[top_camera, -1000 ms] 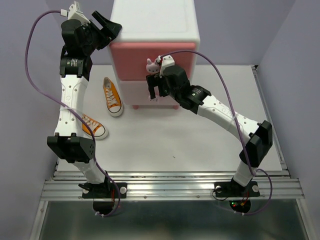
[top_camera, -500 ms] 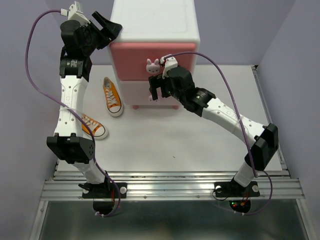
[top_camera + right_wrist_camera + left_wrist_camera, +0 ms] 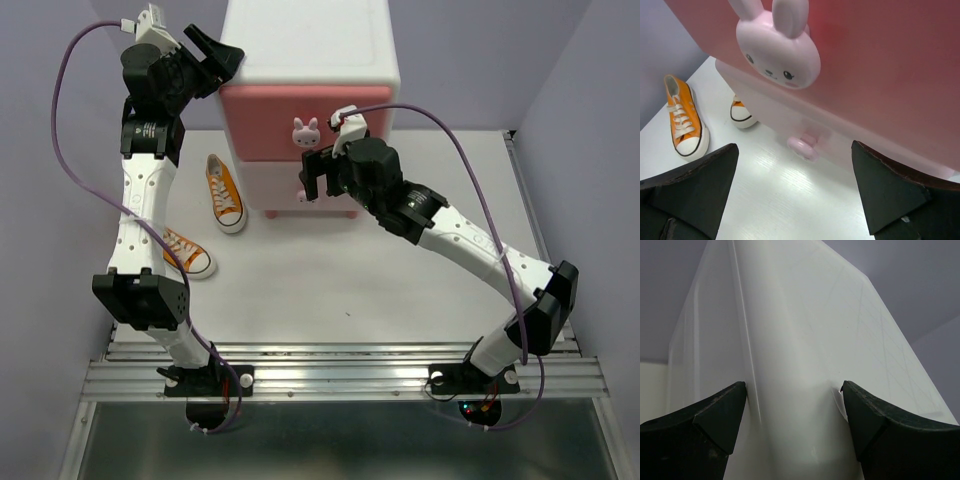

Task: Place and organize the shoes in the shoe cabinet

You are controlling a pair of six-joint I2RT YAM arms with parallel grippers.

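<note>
The shoe cabinet [image 3: 310, 40] stands at the back of the table, white with pink drawer fronts. A bunny knob [image 3: 305, 130] sits on its upper drawer. My left gripper [image 3: 212, 50] straddles the cabinet's upper left edge. In the left wrist view both fingertips press on the white cabinet wall [image 3: 790, 315], which fills my left gripper [image 3: 793, 385]. My right gripper [image 3: 312, 185] hangs open before the lower drawer, below the bunny knob [image 3: 780, 55], holding nothing. Two orange shoes lie left of the cabinet, one shoe [image 3: 224, 190] near its corner, the other shoe [image 3: 188, 253] nearer me.
The table [image 3: 330, 280] is white, with purple walls on three sides. A round pink stub [image 3: 802, 146] sticks out low on the cabinet between my right gripper's [image 3: 794, 146] fingers. One orange shoe [image 3: 684, 117] and the toe of the other [image 3: 742, 114] lie to its left.
My right arm's elbow has swung out to the right and its wrist shifted slightly right, the gripper staying open before the lower drawer. The left arm has not moved.
</note>
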